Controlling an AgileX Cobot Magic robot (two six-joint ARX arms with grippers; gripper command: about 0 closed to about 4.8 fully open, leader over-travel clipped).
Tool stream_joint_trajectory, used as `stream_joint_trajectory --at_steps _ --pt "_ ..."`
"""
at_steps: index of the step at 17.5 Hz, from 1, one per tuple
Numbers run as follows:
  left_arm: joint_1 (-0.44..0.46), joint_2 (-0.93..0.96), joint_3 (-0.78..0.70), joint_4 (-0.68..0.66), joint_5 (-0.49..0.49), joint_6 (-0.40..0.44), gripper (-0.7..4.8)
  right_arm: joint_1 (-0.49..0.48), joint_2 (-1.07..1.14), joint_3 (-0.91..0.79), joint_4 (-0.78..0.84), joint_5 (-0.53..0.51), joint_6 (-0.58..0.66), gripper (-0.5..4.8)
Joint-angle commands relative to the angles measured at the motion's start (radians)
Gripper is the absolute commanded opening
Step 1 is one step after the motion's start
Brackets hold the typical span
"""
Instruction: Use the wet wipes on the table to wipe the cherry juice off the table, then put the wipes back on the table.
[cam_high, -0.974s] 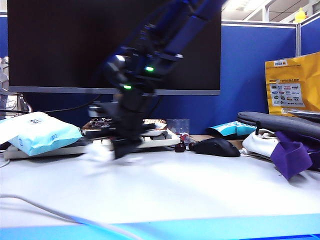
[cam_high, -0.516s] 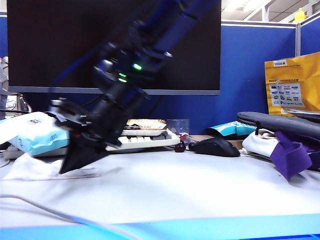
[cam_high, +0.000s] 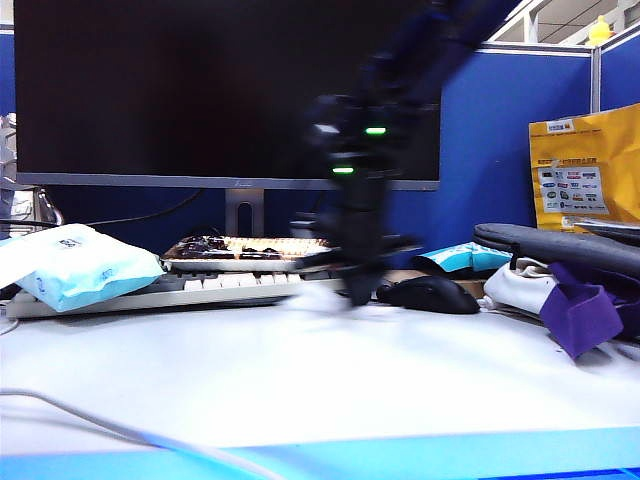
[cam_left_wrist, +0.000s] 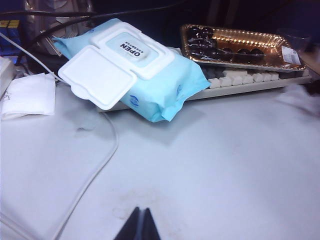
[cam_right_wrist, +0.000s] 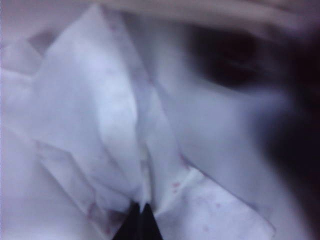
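The wet wipes (cam_right_wrist: 100, 125), 1 crumpled white sheet with faint pink specks, fills the right wrist view, pinched at its lower fold by the right gripper (cam_right_wrist: 140, 220), whose 2 dark fingertips nearly meet. In the exterior view that gripper (cam_high: 358, 290) is a dark blur low over the table (cam_high: 300, 380), just beside the black mouse (cam_high: 433, 294), with a pale smudge of the sheet (cam_high: 320, 296) at its tip. The cherry juice cannot be made out on the pale surface.

The left gripper (cam_left_wrist: 139, 227) hangs above bare desk, its tips pressed together and empty. Beyond it a light-blue wipes packet (cam_left_wrist: 127, 70) with its flap open lies against the keyboard (cam_left_wrist: 250, 80). A gold tray (cam_left_wrist: 235, 45) on the keyboard holds several dark round pieces. A white cable (cam_left_wrist: 95, 172) crosses the desk. Open surface runs to the blue front edge (cam_high: 400, 455).
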Motion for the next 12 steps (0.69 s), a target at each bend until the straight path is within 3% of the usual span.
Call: stream_joint_trajectory --at_steps 1,4,7,8,10,11,12 --pt "0.0 0.001 -0.001 -0.008 0.004 0.001 -0.03 0.006 0.036 -0.025 -0.201 -0.193 -0.057 -0.01" --pt "0.0 0.001 -0.001 -0.008 0.004 0.001 -0.03 0.089 0.036 -0.025 -0.211 -0.475 -0.141 -0.01" --pt "0.0 0.001 -0.001 -0.008 0.004 0.001 -0.04 0.23 0.036 -0.025 -0.117 -0.615 -0.208 -0.01" --pt "0.0 0.001 -0.001 -0.008 0.004 0.001 -0.03 0.253 0.037 -0.025 -0.093 -0.593 -0.204 -0.01" --pt "0.0 0.001 -0.001 -0.008 0.004 0.001 -0.03 0.311 0.043 -0.025 -0.005 -0.346 -0.18 -0.01" --pt "0.0 0.001 -0.001 -0.008 0.004 0.001 -0.04 0.327 0.056 -0.025 0.074 -0.168 -0.18 -0.01" --pt "0.0 0.001 -0.001 -0.008 0.004 0.001 -0.04 0.325 0.066 -0.025 0.138 -0.078 -0.18 -0.01"
